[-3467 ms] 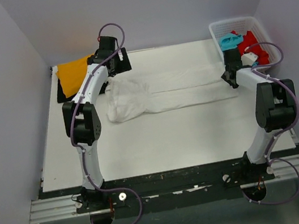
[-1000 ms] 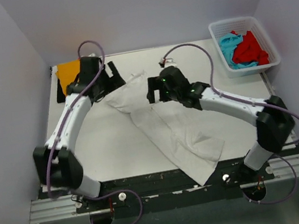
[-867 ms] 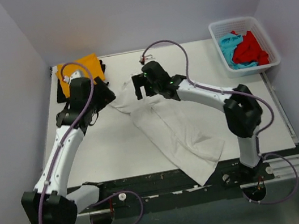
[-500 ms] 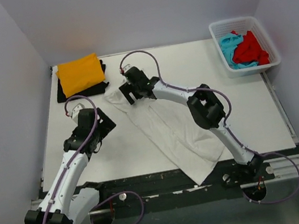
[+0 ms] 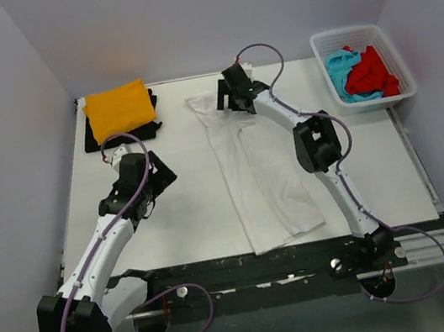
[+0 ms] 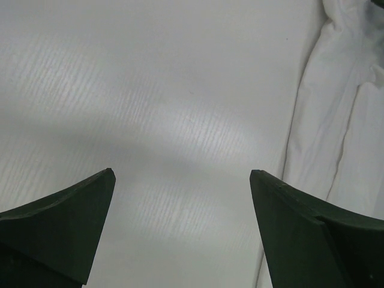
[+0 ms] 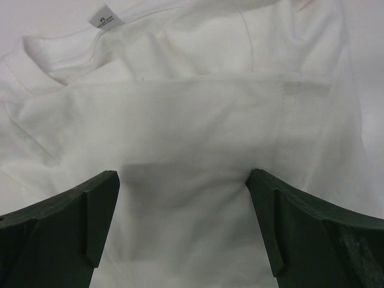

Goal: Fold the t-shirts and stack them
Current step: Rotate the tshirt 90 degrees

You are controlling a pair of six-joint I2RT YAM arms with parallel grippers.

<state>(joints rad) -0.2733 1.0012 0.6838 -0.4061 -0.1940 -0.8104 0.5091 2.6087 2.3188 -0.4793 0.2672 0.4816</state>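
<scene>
The white t-shirt lies as a long folded strip down the middle of the table, collar end far. Its collar and tag show in the right wrist view. My right gripper hovers open over that far end, with cloth beneath its fingers and nothing pinched. My left gripper is open above bare table, left of the shirt's edge. The folded orange t-shirt rests on the black one at the far left. The red and turquoise t-shirts lie crumpled in the basket.
The white lattice basket stands at the far right corner. Walls close in the table on the left, back and right. The table's front edge runs just beyond the shirt's near end.
The right gripper has swung right and farther back. The white shirt now lies straighter, its near end back on the table instead of over the front edge. The left gripper has barely shifted.
</scene>
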